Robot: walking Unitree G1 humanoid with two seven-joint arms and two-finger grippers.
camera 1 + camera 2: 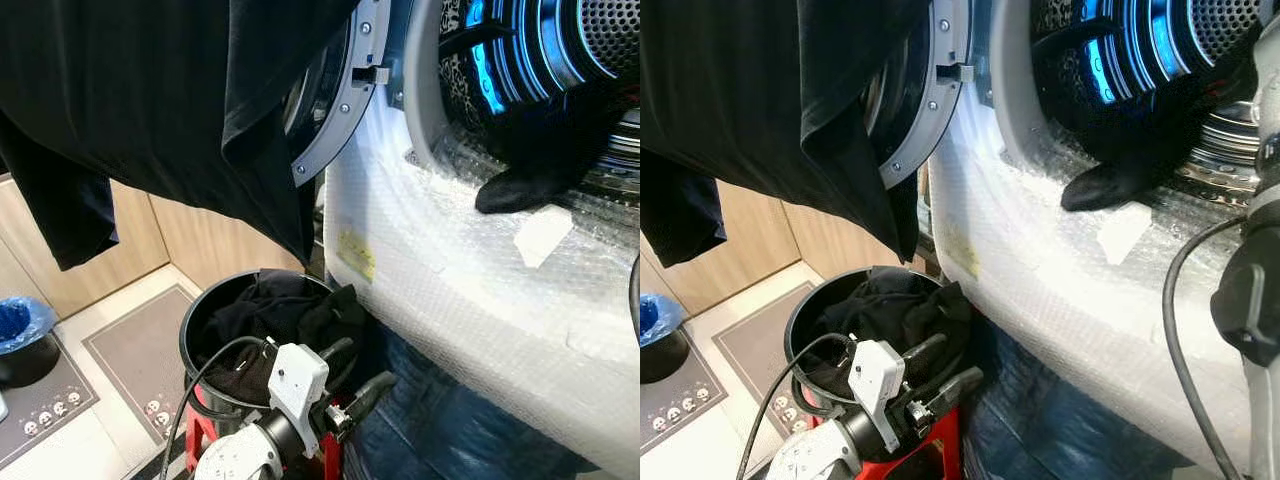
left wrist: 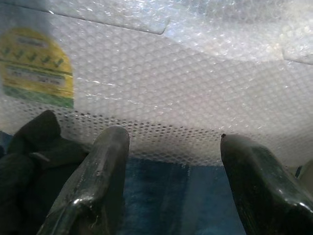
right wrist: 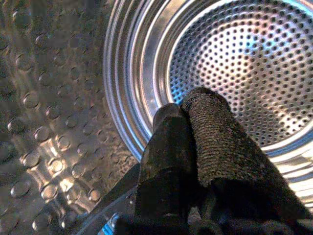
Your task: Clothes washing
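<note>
Right tool [image 3: 188, 110] is deep in the drum [image 3: 254, 63], fingers pinched together w/ nothing between, prob just dropped a garment. Left tool [image 2: 171, 161] gapes wide, empty, near the basket [image 1: 195, 325] of dark clothes [image 1: 275, 310], ready for more.

Washer [image 1: 470, 300] wrapped in bubble wrap, door [image 1: 345, 90] swung open w/ a black garment [image 1: 170, 110] draped over it. Steel drum [image 3: 230, 63] perforated, lit blue inside. 1 dark piece [image 1: 530, 180] hangs out over the drum's lip (prob. a sleeve or sock). Black bucket [image 1: 195, 330] beside the washer holds more dark clothes [image 1: 280, 315], heaped to the rim.
</note>
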